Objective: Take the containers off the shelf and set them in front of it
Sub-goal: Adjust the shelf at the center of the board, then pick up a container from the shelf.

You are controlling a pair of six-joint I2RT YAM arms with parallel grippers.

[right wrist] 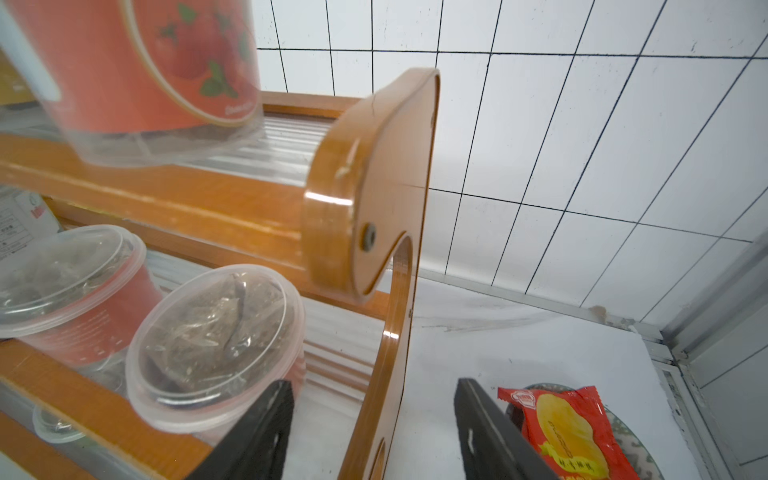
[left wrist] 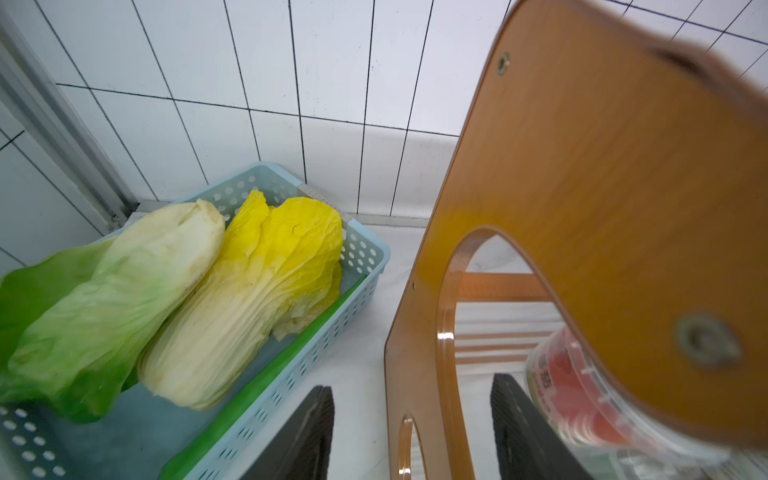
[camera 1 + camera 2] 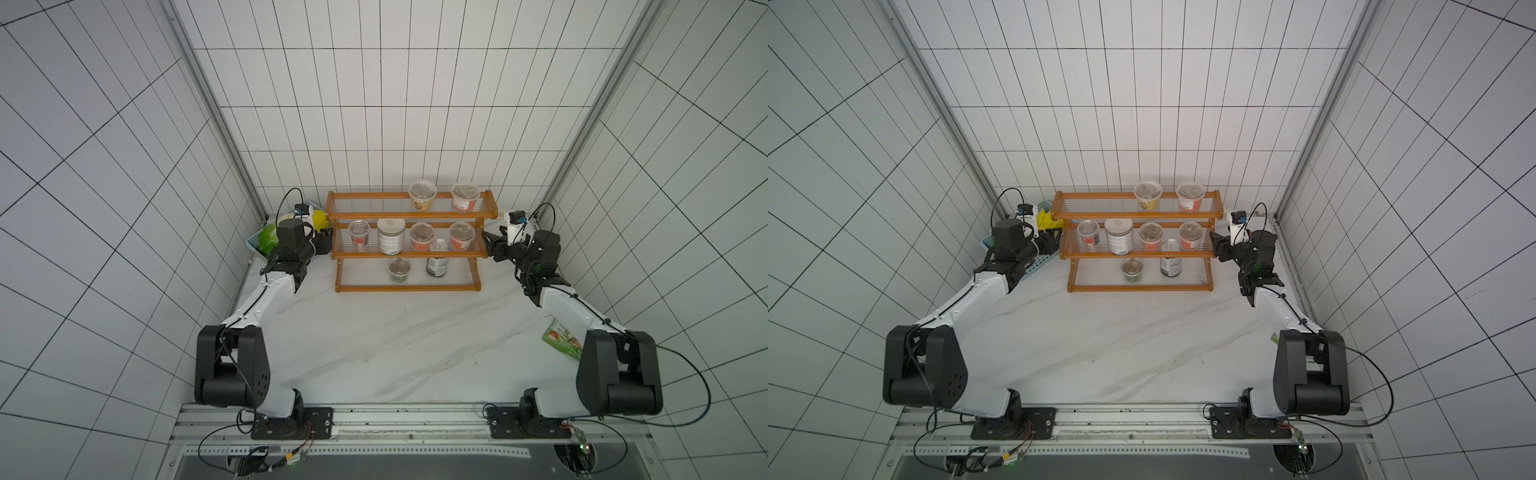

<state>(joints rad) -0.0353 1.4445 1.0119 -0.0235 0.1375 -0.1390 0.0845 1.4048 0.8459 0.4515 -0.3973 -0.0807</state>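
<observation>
All 8 containers sit on the orange-brown wooden 3-tier stepped shelf (image 3: 407,288); none stands on the white marbled bench (image 3: 395,345) in front of it, so I judge the task barely begun. Top tier: a yellow-filled clear lidded cup (image 3: 422,194) and a red-filled clear lidded cup (image 3: 465,196). Middle tier, from the robot's left: a small clear cup with red contents (image 3: 359,234), a tall white-labelled jar (image 3: 390,236), a middle red cup (image 3: 422,237) and an end red cup (image 3: 461,236). Bottom tier: a green-filled cup (image 3: 400,269) and a dark silver-topped jar (image 3: 438,259).

The left tool (image 3: 324,241) is at the shelf's left end at middle-tier height, the right tool (image 3: 487,246) at its right end. In each wrist view the 2 black fingers (image 2: 307,428) stand parted with the wooden side panel (image 1: 386,174) in the gap, and I see no contact — both tools are released and carry nothing.

The coming move turns on this: the shelf's long axis runs from tool to tool, and each nearest cup lies inward along it, past a panel. The small clear cup is just inside the left panel, nearest the left arm; the end red cup is just inside the right panel, nearest the right arm. Both stand upright, so I judge that either tool must clear its panel and come in from the open front.
</observation>
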